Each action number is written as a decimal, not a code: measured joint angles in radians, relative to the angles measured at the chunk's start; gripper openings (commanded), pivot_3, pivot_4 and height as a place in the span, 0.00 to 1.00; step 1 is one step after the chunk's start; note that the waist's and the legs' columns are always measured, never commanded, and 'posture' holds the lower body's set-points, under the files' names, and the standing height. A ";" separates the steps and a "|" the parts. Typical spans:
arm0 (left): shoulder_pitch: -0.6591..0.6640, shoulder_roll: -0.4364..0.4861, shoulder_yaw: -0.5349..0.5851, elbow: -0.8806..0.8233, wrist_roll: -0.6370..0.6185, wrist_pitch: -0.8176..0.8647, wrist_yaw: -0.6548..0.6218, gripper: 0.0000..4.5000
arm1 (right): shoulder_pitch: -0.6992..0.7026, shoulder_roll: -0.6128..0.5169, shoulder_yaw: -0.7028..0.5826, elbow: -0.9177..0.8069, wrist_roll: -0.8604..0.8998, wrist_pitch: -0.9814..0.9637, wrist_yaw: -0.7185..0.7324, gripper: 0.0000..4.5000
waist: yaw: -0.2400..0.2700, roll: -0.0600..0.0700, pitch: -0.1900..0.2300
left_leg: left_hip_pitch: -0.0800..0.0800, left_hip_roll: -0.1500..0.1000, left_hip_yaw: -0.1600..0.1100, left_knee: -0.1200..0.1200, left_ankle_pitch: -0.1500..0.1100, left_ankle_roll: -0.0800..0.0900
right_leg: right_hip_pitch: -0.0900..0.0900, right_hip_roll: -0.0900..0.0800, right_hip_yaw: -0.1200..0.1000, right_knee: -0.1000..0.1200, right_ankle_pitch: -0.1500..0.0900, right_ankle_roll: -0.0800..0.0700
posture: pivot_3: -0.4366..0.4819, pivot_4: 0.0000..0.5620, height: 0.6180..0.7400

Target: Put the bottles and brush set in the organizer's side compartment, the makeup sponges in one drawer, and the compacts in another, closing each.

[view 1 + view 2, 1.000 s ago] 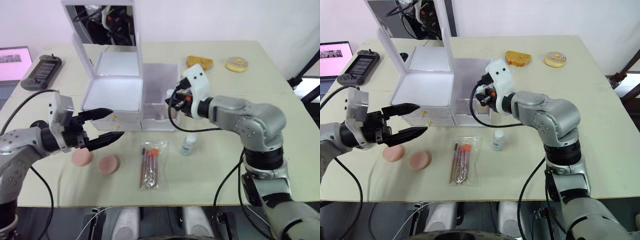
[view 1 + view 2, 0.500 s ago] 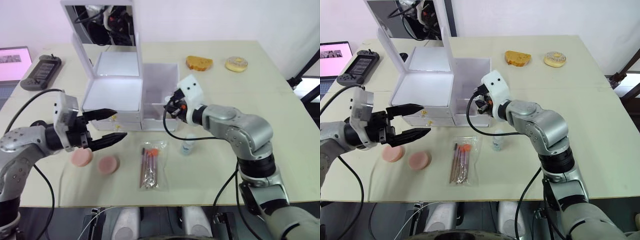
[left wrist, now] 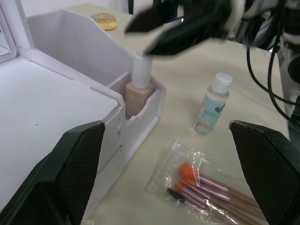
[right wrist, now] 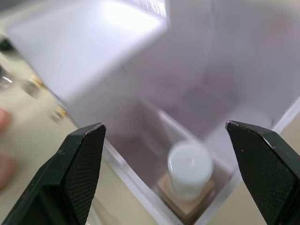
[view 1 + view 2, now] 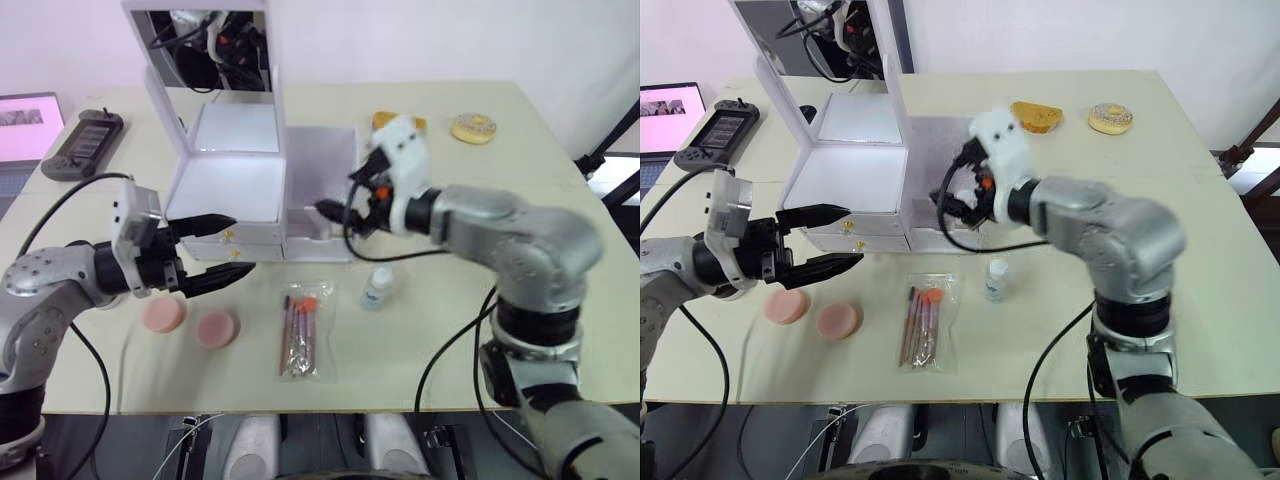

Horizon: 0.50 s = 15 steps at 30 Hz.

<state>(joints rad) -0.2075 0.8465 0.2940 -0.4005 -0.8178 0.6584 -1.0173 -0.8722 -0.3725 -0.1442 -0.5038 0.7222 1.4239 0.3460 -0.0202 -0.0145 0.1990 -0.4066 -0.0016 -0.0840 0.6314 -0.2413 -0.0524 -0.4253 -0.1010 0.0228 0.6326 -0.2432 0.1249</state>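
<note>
The white plastic organizer [image 5: 262,190] with its hinged mirror lid raised serves as the landmark. One small bottle with a white cap and beige contents [image 3: 139,86] already stands upright in the front cell of the organizer's side compartment [image 5: 322,205], the narrow white bin section on the side nearer the right arm. The right gripper [image 5: 345,212], its two black fingers spread wide and holding nothing, hangs directly above that bottle.

The second small clear bottle, with white cap and blue label [image 5: 376,288], stands upright on the pale table [image 5: 560,170], just in front of the side compartment and close below the right gripper. Its long axis is vertical. The right arm is judged much the nearer, so the coming reach would run from the compartment toward the table's front edge and downward.

The brush set in a clear flat plastic bag [image 5: 300,328] lies in front of the organizer, its long axis running front to back. The two round pink-beige makeup sponges [image 5: 190,320] lie in front of the drawers, beneath the left gripper [image 5: 225,248], which hovers with fingers apart and empty before the gold drawer knobs.
</note>
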 measured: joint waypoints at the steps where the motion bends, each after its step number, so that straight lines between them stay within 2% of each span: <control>1: -0.002 0.000 -0.002 0.003 0.000 -0.001 -0.005 1.00 | -0.006 -0.001 -0.045 -0.001 0.033 0.004 0.019 0.97 | 0.000 0.000 0.000 | 0.000 0.000 0.000 0.000 0.000 0.000 | 0.000 0.000 0.000 0.000 0.000 0.000 | 0.48 0.27 1.00; 3: -0.008 -0.001 -0.008 0.011 0.000 -0.009 -0.015 1.00 | 0.004 -0.040 -0.146 -0.003 0.111 -0.029 0.096 0.97 | 0.003 0.000 0.000 | 0.000 0.000 0.000 0.000 0.000 0.000 | 0.000 0.000 0.000 0.000 0.000 0.000 | 0.48 0.27 1.00; 8: -0.027 -0.002 -0.020 0.043 0.003 -0.023 -0.048 1.00 | 0.192 -0.299 -0.274 0.008 0.157 -0.188 0.317 0.97 | 0.006 -0.001 0.000 | 0.000 0.000 0.001 0.001 0.000 0.000 | 0.002 0.000 0.000 -0.002 0.000 0.000 | 0.48 0.27 1.00; 12: -0.052 0.002 -0.054 0.064 0.002 -0.037 -0.110 1.00 | 0.488 -0.516 -0.394 0.057 0.112 -0.337 0.529 0.97 | 0.007 -0.001 0.000 | 0.000 0.000 0.001 0.000 0.000 0.000 | 0.002 0.000 0.000 -0.002 0.000 0.000 | 0.48 0.27 1.00; 15: -0.080 0.018 -0.073 0.102 0.003 -0.039 -0.154 1.00 | 0.671 -0.577 -0.470 0.084 0.056 -0.452 0.644 0.97 | 0.000 0.000 -0.001 | 0.001 0.000 0.002 0.001 0.000 0.000 | 0.002 0.000 0.001 -0.001 0.000 0.000 | 0.48 0.27 1.00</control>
<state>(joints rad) -0.2875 0.8642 0.2213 -0.2986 -0.8145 0.6192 -1.1712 -0.2013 -0.9495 -0.6143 -0.4197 0.7786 0.9721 0.9900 -0.0206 -0.0147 0.1984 -0.4054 -0.0015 -0.0821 0.6322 -0.2413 -0.0522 -0.4229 -0.1010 0.0233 0.6313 -0.2433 0.1251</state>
